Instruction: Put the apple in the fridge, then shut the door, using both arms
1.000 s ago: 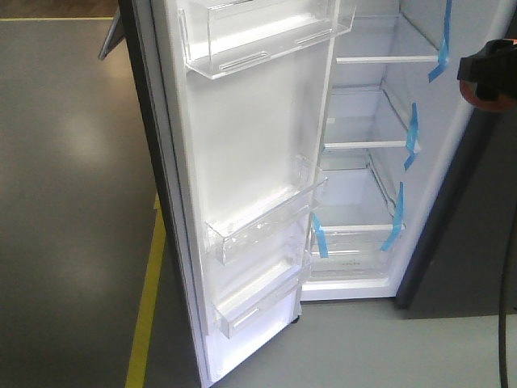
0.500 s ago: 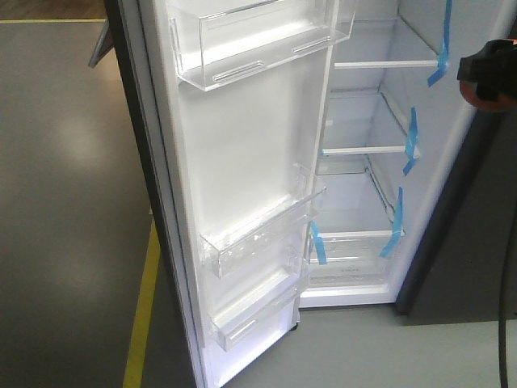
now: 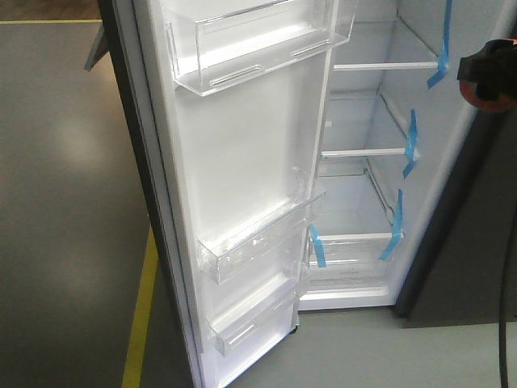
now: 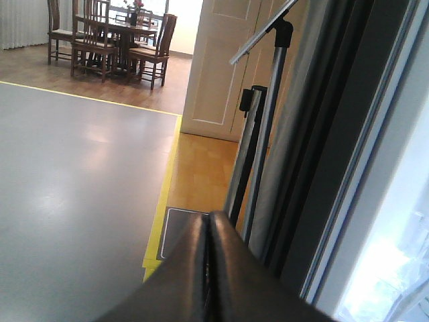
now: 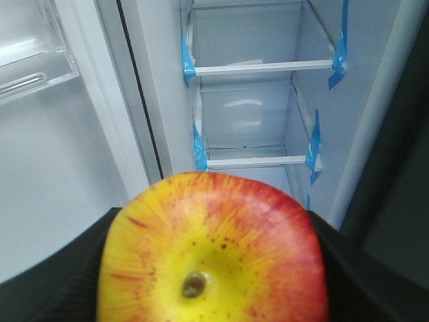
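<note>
**Front view.** The fridge point(image 3: 363, 186) stands open. The door point(image 3: 242, 178) is swung wide out from the fridge, with its white side facing us and clear bins point(image 3: 250, 242) on it. The white shelves point(image 3: 367, 151) inside the fridge look bare, with blue tape point(image 3: 412, 133) at their ends. Part of the apple shows at the right edge of this view. The black right gripper pokes in with it near the right wall of the fridge.

**Left wrist view.** The left gripper point(image 4: 209, 225) is pinched tight with nothing in it. It sits on the outer side of the fridge door, near the dark face. A metal stand point(image 4: 265, 134) leans close to the fridge there, and a yellow line point(image 4: 164, 194) runs along the floor.

**Right wrist view.** The apple point(image 5: 214, 235) fills the bottom of the picture. The right gripper point(image 5: 214, 295) squeezes it, with a black pad point(image 5: 60, 288) on each side. The apple is in front of the fridge, not inside yet. The shelves lie past it and higher up in the picture.

I think the step in hand is bringing the apple to the fridge. Next, the right arm needs to reach in past the door, set the apple on a shelf, and let go. After that, the left arm looks well placed to push the door shut.
</note>
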You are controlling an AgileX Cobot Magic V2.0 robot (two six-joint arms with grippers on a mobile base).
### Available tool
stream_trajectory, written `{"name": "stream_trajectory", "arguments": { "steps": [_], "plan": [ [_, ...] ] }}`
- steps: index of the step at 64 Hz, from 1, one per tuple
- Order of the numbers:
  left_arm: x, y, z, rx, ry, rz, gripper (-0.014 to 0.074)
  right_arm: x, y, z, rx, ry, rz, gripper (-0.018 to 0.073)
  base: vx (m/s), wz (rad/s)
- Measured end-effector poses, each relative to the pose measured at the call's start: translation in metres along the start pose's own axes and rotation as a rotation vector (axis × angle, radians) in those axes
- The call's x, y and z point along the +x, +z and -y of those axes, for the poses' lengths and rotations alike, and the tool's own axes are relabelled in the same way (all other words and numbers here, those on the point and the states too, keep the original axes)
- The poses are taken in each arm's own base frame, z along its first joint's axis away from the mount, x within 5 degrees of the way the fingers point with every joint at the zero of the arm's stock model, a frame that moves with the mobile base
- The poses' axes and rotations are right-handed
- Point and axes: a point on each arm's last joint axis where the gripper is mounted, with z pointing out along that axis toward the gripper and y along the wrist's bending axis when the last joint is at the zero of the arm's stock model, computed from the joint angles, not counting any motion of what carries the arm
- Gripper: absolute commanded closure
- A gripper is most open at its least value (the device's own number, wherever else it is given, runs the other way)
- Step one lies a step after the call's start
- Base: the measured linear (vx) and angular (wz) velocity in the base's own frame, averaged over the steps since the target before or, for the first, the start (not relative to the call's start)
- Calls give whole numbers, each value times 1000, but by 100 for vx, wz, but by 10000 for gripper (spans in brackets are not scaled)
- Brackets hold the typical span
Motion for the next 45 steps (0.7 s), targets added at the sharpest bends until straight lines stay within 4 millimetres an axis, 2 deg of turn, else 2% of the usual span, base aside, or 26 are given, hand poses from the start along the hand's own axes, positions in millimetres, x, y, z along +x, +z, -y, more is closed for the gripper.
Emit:
{"name": "stream_trajectory", "arguments": {
  "steps": [45],
  "plan": [
    [0,0,0,0,0,0,602,0,0,0,0,0,0,552,2,-1]
  ]
}}
